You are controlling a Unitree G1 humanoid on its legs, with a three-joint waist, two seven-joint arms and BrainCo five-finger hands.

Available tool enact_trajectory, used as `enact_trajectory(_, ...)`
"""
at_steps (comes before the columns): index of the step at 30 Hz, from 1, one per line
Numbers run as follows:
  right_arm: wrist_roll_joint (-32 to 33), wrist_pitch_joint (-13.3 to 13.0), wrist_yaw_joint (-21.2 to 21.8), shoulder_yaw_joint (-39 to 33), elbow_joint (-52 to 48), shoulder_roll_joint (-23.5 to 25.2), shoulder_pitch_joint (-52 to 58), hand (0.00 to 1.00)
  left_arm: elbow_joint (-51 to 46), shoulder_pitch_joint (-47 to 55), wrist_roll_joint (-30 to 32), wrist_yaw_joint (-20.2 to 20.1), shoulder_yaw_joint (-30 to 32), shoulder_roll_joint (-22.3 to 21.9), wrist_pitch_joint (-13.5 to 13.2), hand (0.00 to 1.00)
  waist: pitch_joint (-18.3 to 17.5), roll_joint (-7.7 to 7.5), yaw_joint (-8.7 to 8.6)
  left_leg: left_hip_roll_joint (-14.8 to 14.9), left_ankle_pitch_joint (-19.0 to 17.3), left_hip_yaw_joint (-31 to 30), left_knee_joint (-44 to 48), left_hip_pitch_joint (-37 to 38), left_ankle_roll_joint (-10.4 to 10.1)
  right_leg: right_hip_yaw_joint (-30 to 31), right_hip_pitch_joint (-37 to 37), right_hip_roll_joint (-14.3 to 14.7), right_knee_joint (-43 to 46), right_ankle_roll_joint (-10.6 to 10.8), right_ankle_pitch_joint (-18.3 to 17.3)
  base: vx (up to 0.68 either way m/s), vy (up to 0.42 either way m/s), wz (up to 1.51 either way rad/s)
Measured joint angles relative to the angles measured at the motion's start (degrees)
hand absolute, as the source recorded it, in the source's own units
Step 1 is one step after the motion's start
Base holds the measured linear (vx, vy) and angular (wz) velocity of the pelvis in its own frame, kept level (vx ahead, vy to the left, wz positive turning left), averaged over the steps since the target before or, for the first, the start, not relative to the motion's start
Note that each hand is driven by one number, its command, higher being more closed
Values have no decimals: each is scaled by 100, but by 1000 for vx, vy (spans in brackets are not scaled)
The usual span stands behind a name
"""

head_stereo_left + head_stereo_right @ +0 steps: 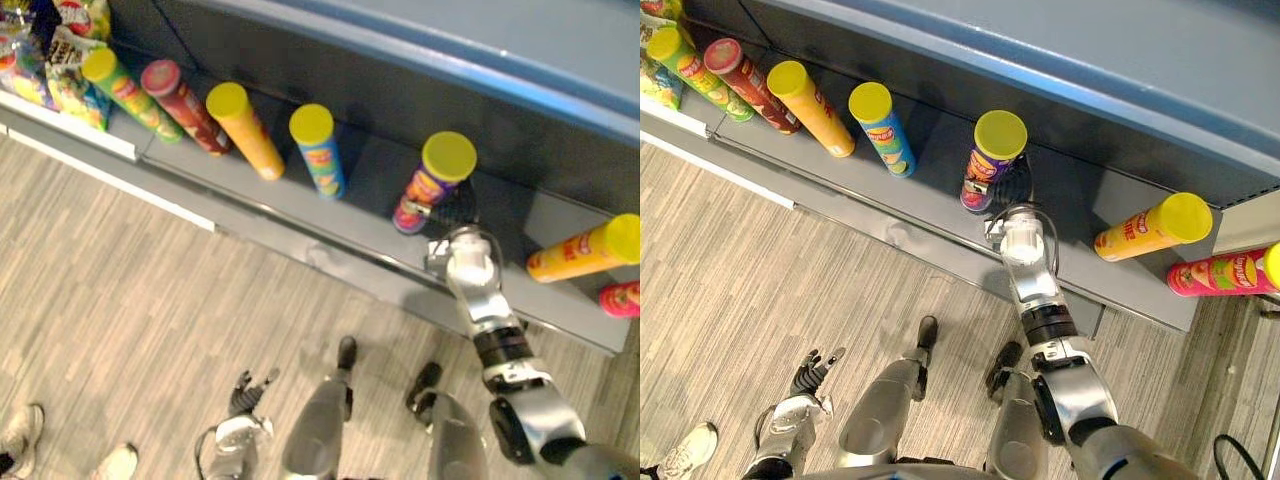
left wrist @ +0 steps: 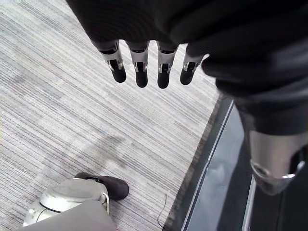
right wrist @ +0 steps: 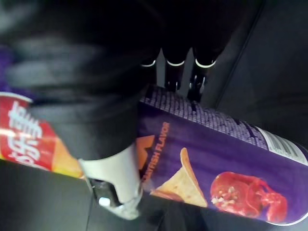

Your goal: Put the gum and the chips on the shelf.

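A purple chips can (image 1: 990, 160) with a yellow lid is held just above the grey shelf (image 1: 370, 230). My right hand (image 1: 1012, 190) reaches in from the right and is against the can's lower side. In the right wrist view the can (image 3: 216, 159) lies between the thumb (image 3: 115, 183) and the dark-tipped fingers (image 3: 183, 72) behind it, so the hand is shut on it. My left hand (image 1: 245, 390) hangs low over the floor with straight fingers (image 2: 140, 72) and holds nothing.
More chips cans stand along the shelf: green (image 1: 120, 85), red (image 1: 185, 105), orange (image 1: 245, 130) and blue (image 1: 318, 150) to the left, yellow (image 1: 585, 250) and pink (image 1: 620, 298) to the right. Snack bags (image 1: 60, 50) fill the far left. A person's shoes (image 1: 20, 440) show at lower left.
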Motion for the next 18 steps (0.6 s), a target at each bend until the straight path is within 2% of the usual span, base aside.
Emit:
enact_trajectory(7,-61,82,-181,-228,236,1,-28,100,-3,-29,-209,2,-50,12,-16,0,158,86,-9,11,35,1,-12,-46,-27,56,-136,-24,197,-67,-85,-28,-54,0)
enact_trajectory(18,-216,44,-388,-479,261,-24,-93,100,-1,-84,-212,3,-212,20,-29,0,214,181,-15,34,118,-1,-11,-242,-63,57,-408,-73,458,-116,-147,-37,-52,3)
